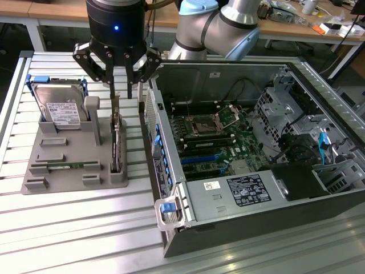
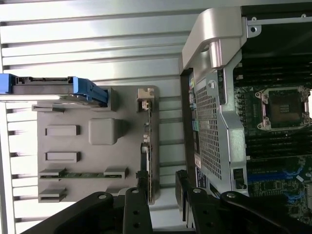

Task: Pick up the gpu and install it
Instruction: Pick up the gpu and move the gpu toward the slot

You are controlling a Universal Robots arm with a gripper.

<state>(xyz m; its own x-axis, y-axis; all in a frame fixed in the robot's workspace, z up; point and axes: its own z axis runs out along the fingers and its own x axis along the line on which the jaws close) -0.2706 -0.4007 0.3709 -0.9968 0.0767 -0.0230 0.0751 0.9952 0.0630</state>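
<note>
The gpu (image 1: 117, 140) stands on its long edge in a slot of the grey holder (image 1: 71, 145), its silver bracket at the far end. My gripper (image 1: 121, 94) hangs open above the card, one finger on each side of the card's line, nothing between them. In the wrist view the gpu (image 2: 147, 146) appears edge-on along the holder's side, with my gripper (image 2: 158, 202) open and its dark fingers (image 2: 135, 207) straddling the card. The open computer case (image 1: 171, 188) lies at the exterior view's right of the holder, with the motherboard (image 1: 214, 137) and its blue card slots (image 1: 199, 160) exposed.
A silver hard drive (image 1: 60, 108) with a blue frame leans in the holder's back corner. A green memory stick (image 1: 65, 166) lies in a front slot. The case wall (image 2: 209, 122) stands close beside the gpu. Everything rests on a slatted metal table (image 1: 68, 228).
</note>
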